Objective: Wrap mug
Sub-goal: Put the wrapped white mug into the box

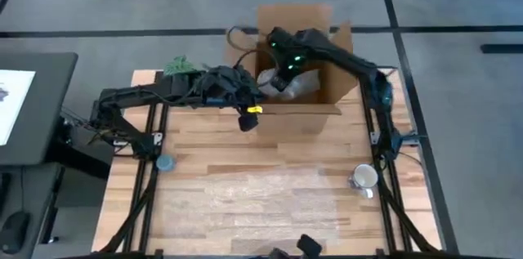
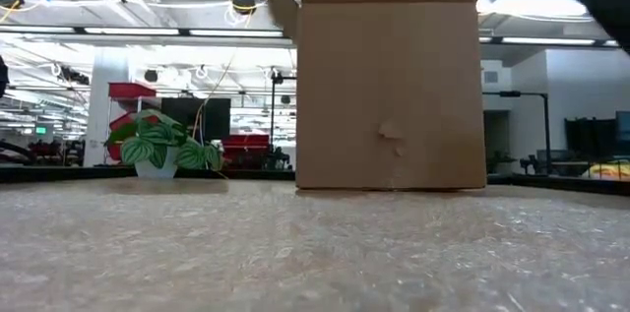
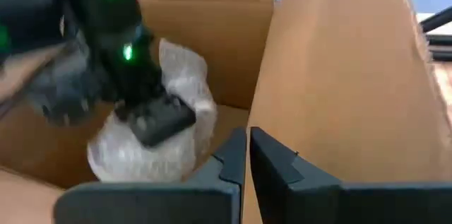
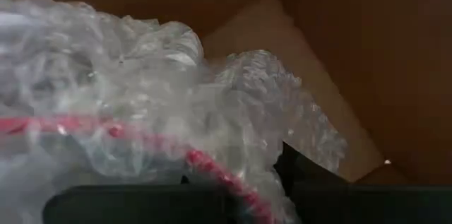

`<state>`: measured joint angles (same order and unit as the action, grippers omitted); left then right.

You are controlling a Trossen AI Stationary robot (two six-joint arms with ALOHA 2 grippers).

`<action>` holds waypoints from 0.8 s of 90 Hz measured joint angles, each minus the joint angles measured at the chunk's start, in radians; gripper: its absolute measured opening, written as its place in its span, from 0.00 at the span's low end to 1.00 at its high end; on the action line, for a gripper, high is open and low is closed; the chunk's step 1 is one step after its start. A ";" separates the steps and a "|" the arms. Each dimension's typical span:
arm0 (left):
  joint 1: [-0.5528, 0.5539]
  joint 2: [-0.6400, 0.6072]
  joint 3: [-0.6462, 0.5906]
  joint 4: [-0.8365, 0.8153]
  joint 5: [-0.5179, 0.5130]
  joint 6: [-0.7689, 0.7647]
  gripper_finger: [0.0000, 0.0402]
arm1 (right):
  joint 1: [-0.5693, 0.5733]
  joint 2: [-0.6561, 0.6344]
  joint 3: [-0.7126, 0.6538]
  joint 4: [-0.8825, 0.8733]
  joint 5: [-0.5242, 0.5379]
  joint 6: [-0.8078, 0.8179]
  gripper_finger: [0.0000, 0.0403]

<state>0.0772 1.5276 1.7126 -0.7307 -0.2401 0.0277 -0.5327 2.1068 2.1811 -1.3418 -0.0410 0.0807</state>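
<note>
Wrapping looks done: the bubble-wrapped bundle (image 3: 152, 146) sits inside the cardboard box (image 1: 306, 87) at the worktop's 12 o'clock. Right pincer (image 4: 233, 181) grips it; left pincer (image 3: 247, 155), closed, grips the box wall. Release remains.

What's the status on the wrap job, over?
Right pincer down in the cardboard box, on the bubble-wrapped bundle. Left pincer shut at the box wall. Unwrapped mug sits outside.

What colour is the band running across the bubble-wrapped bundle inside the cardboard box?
Red, a thin band across the clear bubble-wrapped bundle; the right wrist view shows it best.
</note>
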 joint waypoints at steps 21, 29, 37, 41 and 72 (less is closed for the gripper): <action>-0.010 -0.011 0.000 -0.008 0.001 -0.009 0.00 | -0.002 0.112 0.006 0.024 0.000 -0.038 0.04; -0.012 -0.025 0.002 0.007 0.000 -0.027 0.00 | -0.002 0.137 0.007 0.064 0.006 -0.039 0.04; -0.023 -0.034 0.001 0.004 0.000 -0.048 0.00 | 0.000 0.162 0.000 0.074 0.010 -0.046 0.04; -0.027 -0.039 0.001 0.003 -0.001 -0.055 0.00 | 0.006 0.168 -0.001 0.089 0.012 -0.052 0.04; -0.037 -0.096 0.001 0.045 -0.022 -0.081 0.00 | 0.001 0.161 0.003 0.050 0.040 -0.140 0.10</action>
<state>0.0399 1.4312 1.7138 -0.6857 -0.2620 -0.0536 -0.5320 2.2674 2.1845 -1.2918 -0.0005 -0.0589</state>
